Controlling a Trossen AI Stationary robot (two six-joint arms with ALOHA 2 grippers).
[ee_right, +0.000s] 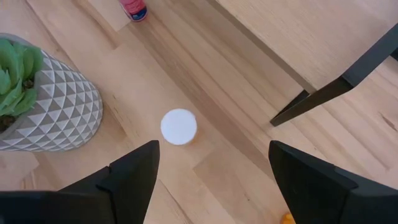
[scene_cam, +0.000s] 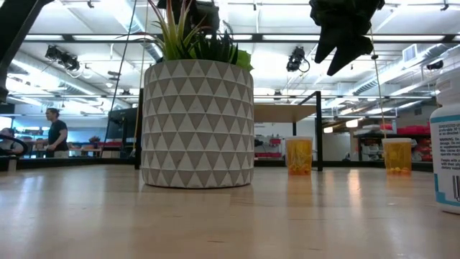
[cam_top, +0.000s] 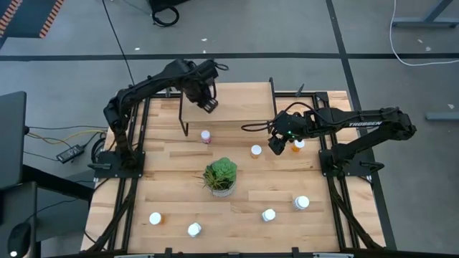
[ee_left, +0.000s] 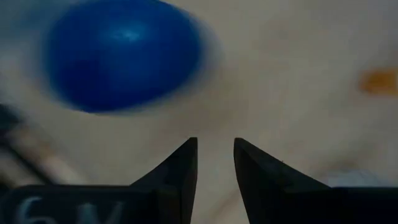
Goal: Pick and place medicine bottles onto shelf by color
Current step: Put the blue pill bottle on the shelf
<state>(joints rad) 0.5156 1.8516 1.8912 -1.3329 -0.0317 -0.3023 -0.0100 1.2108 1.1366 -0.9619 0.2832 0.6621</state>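
Room low and high views; blue bottle (ee_left: 124, 55) left wrist.

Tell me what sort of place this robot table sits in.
Probably a large lab or workshop hall: a grey concrete floor with cables around the table, open ceiling lights, and a person working in the background.

Potted plant (cam_top: 220, 176) blocks mid-table; front bottles (cam_top: 268, 214) well apart.

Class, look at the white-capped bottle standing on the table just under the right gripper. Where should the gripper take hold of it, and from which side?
Grip the bottle around its round white cap, coming straight down from above. It stands upright with bare table all round, well apart from the plant pot and the shelf leg. The right gripper hangs open above it, so a vertical descent looks the likeliest approach.
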